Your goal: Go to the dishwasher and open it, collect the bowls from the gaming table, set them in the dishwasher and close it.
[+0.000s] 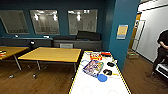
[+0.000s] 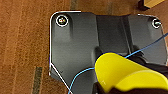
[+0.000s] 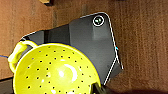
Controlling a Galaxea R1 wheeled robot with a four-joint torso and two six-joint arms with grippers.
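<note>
Straight ahead in the head view, the gaming table [image 1: 86, 85], a long pale worktop edged in yellow, carries a colourful box [image 1: 93, 67], a blue disc [image 1: 102, 78] and dark items. Over wooden floor, the left wrist view shows a yellow bowl [image 2: 125, 72], the right a perforated yellow colander bowl [image 3: 55, 72]. Whether either gripper's fingers are clenched cannot be told.

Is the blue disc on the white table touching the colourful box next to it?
Touching, as far as the view shows. In the head view no strip of bare white table shows between the blue disc and the colourful box beyond it.
</note>
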